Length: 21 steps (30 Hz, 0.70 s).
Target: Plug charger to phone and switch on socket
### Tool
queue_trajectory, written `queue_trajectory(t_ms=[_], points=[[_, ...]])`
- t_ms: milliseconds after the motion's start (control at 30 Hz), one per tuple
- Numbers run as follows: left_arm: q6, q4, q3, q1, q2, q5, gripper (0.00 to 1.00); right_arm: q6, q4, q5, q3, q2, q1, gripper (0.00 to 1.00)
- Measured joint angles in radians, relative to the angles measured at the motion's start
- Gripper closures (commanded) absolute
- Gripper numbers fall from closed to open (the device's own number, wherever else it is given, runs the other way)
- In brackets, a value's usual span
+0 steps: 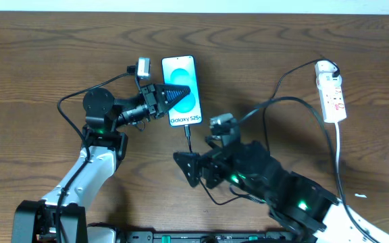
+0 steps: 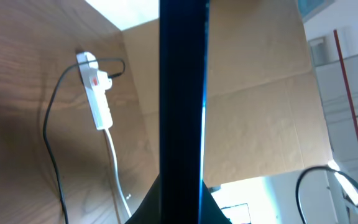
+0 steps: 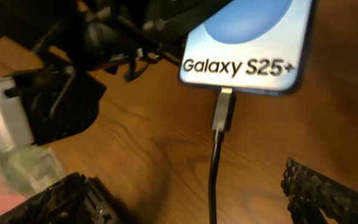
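Pinching phone [image 1: 181, 71] edge with left gripper [image 1: 174, 93]; holding right gripper [image 1: 189, 169] wide open, empty, near plugged-in charger tip [image 3: 222, 112].

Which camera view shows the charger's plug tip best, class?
The right wrist view: the plug tip appears close up, meeting the phone at its bottom edge. The overhead view shows it only as a small dark stub below the phone. The left wrist view does not show it.

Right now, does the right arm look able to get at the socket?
Probably yes. The socket lies on the right arm's side, with bare table between. The arm's fingers are open and empty, the charger already sits in the phone. Only its cable loops near the socket.
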Motion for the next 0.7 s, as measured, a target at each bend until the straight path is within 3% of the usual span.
queue_trajectory(t_ms=[367, 600, 700], points=[[0.051, -0.1, 0.001, -0.053, 0.0, -0.15, 0.93, 0.0, -0.205, 0.266, 0.003, -0.246, 0.0, 0.01], [0.281, -0.548, 0.1, -0.146, 0.008, -0.242, 0.93, 0.0, -0.263, 0.426, 0.006, -0.267, 0.0, 0.01], [0.384, -0.634, 0.155, -0.171, 0.01, -0.273, 0.92, 0.0, -0.273, 0.462, 0.006, -0.264, 0.0, 0.01]])
